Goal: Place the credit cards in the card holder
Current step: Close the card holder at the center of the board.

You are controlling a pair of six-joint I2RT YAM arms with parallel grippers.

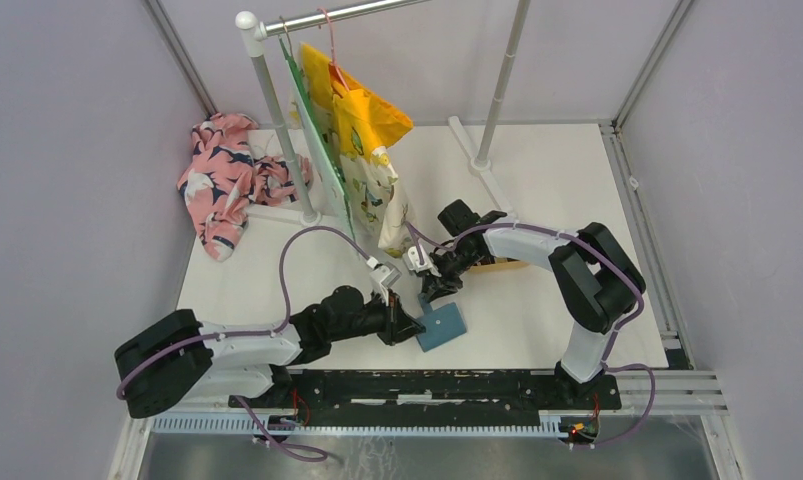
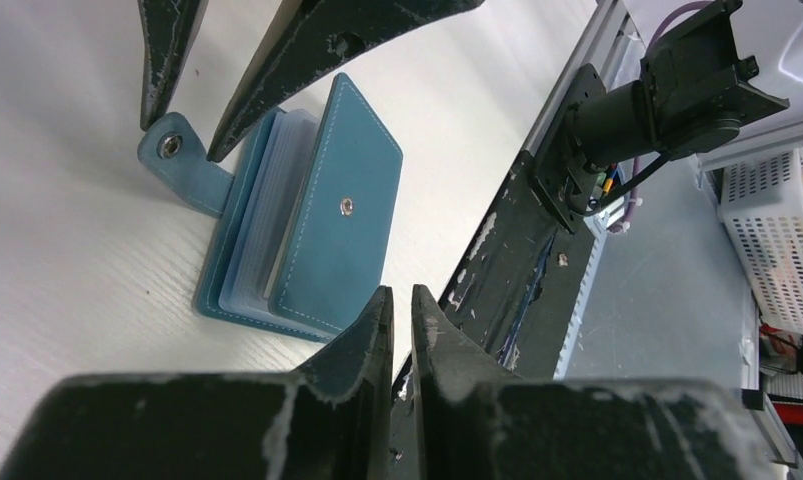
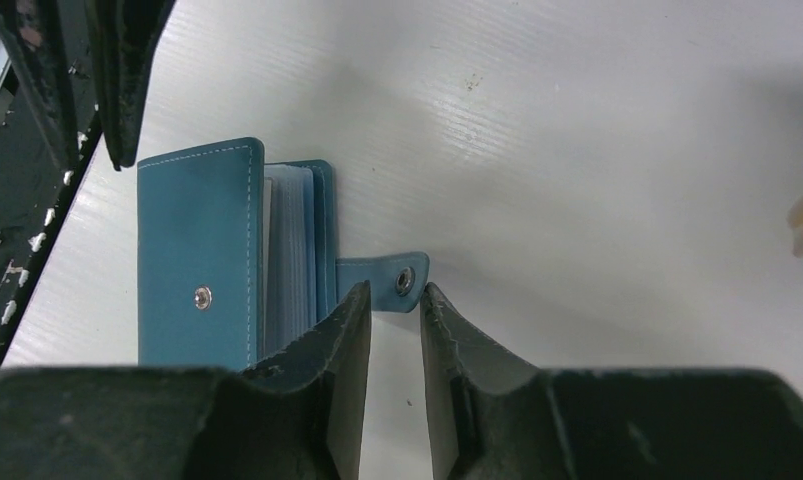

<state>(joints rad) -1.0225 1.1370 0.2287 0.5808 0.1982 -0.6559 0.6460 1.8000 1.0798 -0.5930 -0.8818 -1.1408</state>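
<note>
The card holder (image 1: 442,326), a teal-blue wallet, lies near the table's front edge with its cover slightly ajar and its snap tab (image 3: 394,280) folded out. Grey-blue slots show inside the card holder (image 2: 317,215) (image 3: 202,250). My left gripper (image 1: 409,325) (image 2: 401,296) sits at the wallet's near corner, its jaws almost together with only a thin slit and nothing in it. My right gripper (image 1: 435,290) (image 3: 394,292) is open, its fingertips (image 2: 167,70) on either side of the snap tab without closing on it. No credit cards are in view.
A clothes rack with yellow printed bags (image 1: 362,140) stands behind the wallet. A pink floral cloth (image 1: 222,175) lies at the back left. A tan tray (image 1: 505,263) is partly hidden under the right arm. The black rail (image 1: 427,385) runs along the near edge.
</note>
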